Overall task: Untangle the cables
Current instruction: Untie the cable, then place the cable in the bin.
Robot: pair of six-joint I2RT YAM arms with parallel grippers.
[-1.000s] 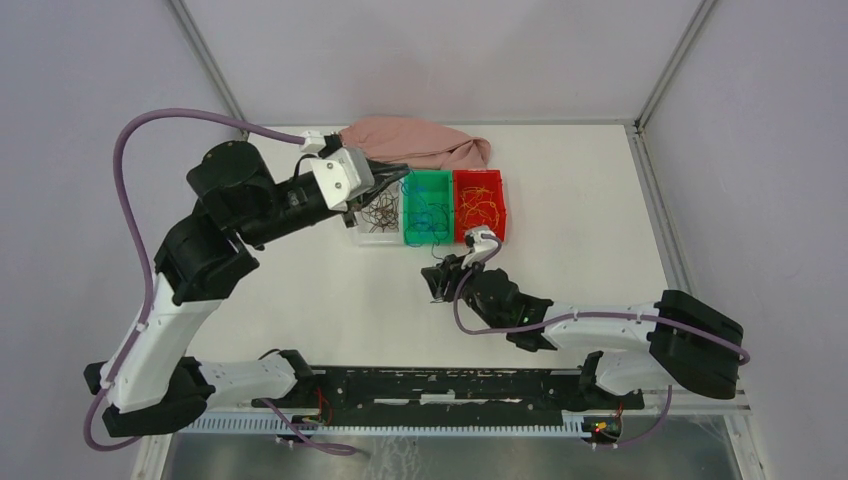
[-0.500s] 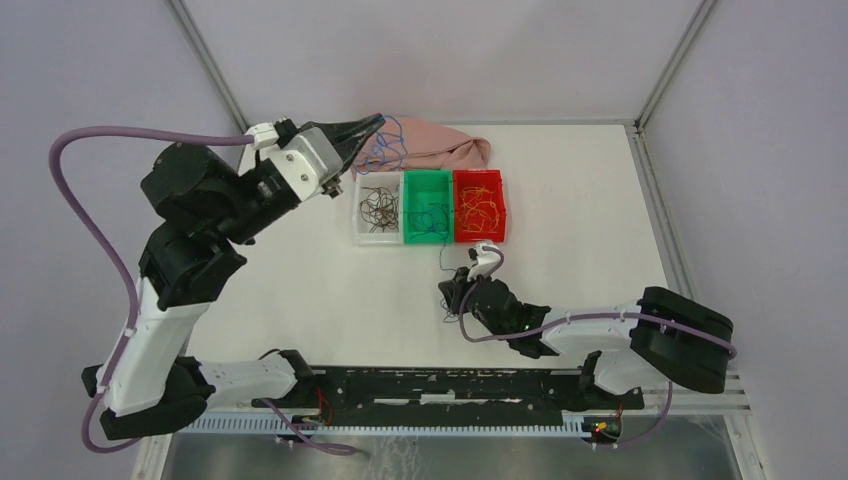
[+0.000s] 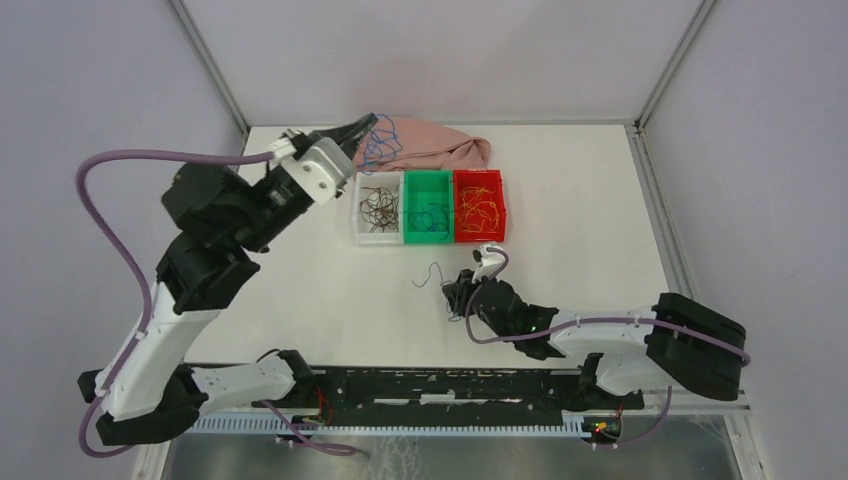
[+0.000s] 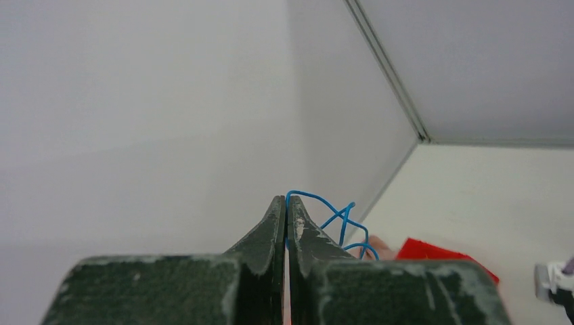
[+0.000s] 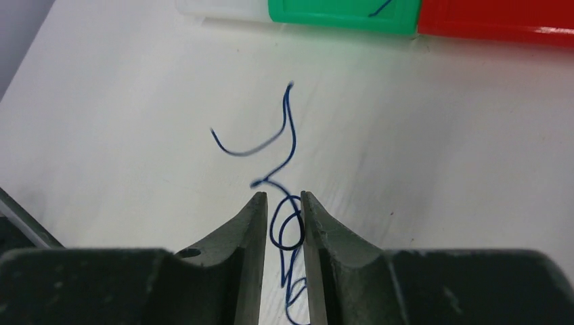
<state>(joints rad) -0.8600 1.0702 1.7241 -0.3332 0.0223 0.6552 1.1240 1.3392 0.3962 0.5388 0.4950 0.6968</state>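
worktop (image 3: 300, 270): was plain white.
left hand (image 4: 285, 210): clamped tight on blue cable (image 4: 325, 206) — held high, likely to free it.
right hand (image 5: 282, 203): stood slightly parted astride dark cable (image 5: 288, 128) — gripping nothing.

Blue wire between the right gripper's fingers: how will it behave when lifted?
Probably floppy yet springy: the blue wire lies in loose curls, so it should dangle and keep its kinks. Likely very light, being so thin. It may slip or snag, since a loop sits between the right gripper's parted jaws.

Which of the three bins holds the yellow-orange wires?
The red bin, at the row's right end, holds the yellow-orange wires. The middle green bin holds blue wires; the clear bin, dark wires.
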